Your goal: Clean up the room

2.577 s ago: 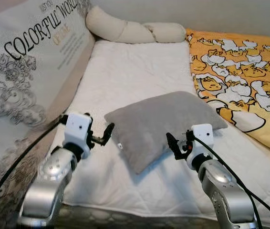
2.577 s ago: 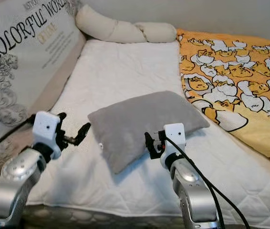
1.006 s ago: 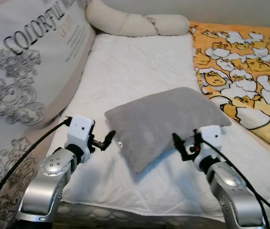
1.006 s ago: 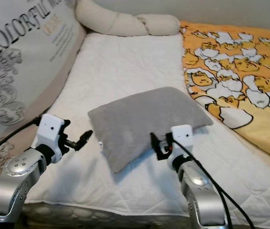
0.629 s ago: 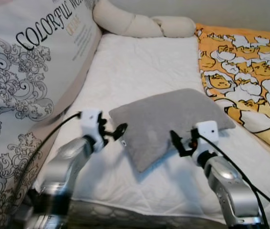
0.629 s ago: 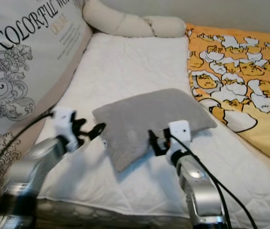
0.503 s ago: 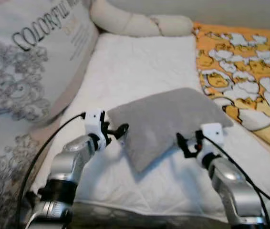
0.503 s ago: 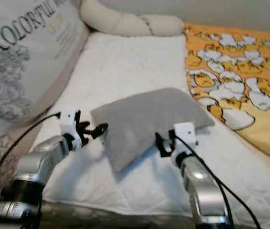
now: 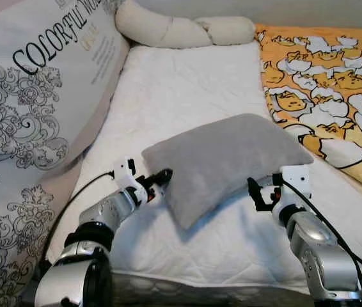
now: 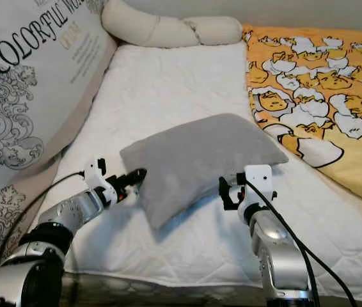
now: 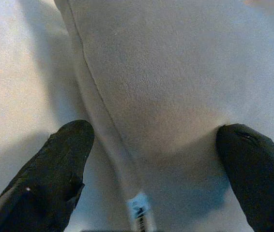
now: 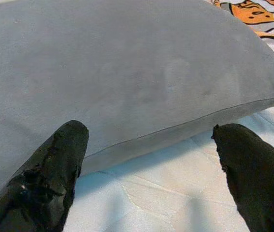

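Nearest the camera, both silver arms reach forward over the white quilted mattress (image 9: 187, 102) toward a grey pillow (image 9: 222, 160) that lies flat across the middle of the bed, between the two grippers. The left gripper (image 9: 158, 181) sits at the pillow's near left edge, its black fingers (image 11: 54, 169) spread wide on either side of the seam there, one over the bare sheet and the other against the grey fabric; nothing is clamped, though the tips look to be touching or just short of the cloth. A small white label (image 11: 138, 210) hangs from the seam between them. The right gripper (image 9: 259, 194) sits at the pillow's near right edge, its fingers (image 12: 54, 169) likewise wide apart, framing the lower seam with the mattress showing beneath, and it has hold of nothing. The pillow itself is a soft, plump rectangle in plain mid-grey, turned at an angle so that one corner points toward the robot and casts a shadow on the sheet; its surface is smooth with a faint nap and a piped edge. To the right, beyond the pillow, an orange blanket (image 9: 334, 83) printed with white and yellow cartoon figures covers that side of the bed, its edge near the pillow's far right corner. On the left stands a large cushion (image 9: 34, 109) with grey scrollwork and black lettering, leaning along the bed's side. Farthest back, a cream knotted bolster (image 9: 181, 31) lies across the head of the mattress.
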Tool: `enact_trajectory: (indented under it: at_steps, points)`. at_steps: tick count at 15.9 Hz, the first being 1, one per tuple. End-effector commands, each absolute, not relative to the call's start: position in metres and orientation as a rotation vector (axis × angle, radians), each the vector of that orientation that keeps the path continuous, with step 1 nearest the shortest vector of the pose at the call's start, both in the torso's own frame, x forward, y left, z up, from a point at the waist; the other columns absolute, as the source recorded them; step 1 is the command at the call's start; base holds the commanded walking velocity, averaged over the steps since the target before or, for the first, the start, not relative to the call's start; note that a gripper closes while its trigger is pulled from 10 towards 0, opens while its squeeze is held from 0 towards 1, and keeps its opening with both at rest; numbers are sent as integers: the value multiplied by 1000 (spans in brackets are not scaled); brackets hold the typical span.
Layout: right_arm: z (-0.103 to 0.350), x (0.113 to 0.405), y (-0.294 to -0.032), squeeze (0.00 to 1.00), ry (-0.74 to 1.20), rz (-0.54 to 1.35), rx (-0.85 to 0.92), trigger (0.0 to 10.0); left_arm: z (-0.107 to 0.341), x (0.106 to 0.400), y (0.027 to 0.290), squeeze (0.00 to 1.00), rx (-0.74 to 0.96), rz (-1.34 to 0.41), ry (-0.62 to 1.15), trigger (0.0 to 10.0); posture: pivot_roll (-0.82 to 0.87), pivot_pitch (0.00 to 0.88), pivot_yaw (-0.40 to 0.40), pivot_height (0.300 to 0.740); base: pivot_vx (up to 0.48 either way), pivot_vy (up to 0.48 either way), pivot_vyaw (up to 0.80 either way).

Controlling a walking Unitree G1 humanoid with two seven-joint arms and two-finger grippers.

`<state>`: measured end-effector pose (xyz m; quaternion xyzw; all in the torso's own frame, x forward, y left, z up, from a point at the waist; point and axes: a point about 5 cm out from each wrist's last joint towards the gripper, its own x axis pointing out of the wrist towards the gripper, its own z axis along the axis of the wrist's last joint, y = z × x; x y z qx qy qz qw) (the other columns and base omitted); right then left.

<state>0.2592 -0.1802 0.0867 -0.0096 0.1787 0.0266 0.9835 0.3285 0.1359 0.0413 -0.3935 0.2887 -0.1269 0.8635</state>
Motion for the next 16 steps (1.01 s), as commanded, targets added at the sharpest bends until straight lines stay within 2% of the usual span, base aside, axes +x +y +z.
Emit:
enact_trajectory:
  at_steps: [1,2,4,5,8,9,10,11,12,14,15,16]
  points:
    - [90,258,-175,1000,355,77,-5,10000,45,331,128,800,-963,-280,588,10000,-148,0,67,740,0,0,0]
    - [90,257,-172,1000,358,94,-2,10000,45,331,120,0,-1014,-304,588,10000,-151,0,68,740,0,0,0]
    - [89,256,-171,1000,362,105,-1,10000,44,330,113,0,-1032,-319,602,10000,-155,0,68,740,0,0,0]
    - [90,254,-170,1000,368,120,-9,10000,32,323,102,0,-900,-324,684,10000,-161,0,69,740,0,0,0]
    - [91,253,-167,1000,370,143,-16,10000,17,314,99,0,-695,-272,746,10000,-174,0,72,740,0,0,0]
    - [91,253,-165,890,373,157,-17,10000,16,314,98,0,-714,-263,736,10000,-177,0,72,740,0,0,0]
    - [91,252,-163,98,375,174,-17,10000,18,316,95,0,-746,-267,718,10000,-178,0,70,740,0,0,0]
    - [91,251,-162,0,379,186,-18,10000,19,316,94,0,-759,-271,711,10000,-181,0,69,740,0,0,0]
    - [91,250,-161,0,384,201,-21,10000,20,316,91,0,-768,-281,700,10000,-184,0,68,740,0,0,0]
    - [91,249,-160,0,391,221,-30,10000,21,316,85,0,-769,-313,686,1529,-190,0,68,740,0,0,0]
    - [91,248,-159,0,393,231,-34,10000,20,314,82,0,-772,-329,684,0,-193,0,70,740,0,0,0]
    - [91,248,-159,0,393,231,-34,10000,20,314,82,0,-772,-329,684,0,-193,0,70,740,0,0,0]
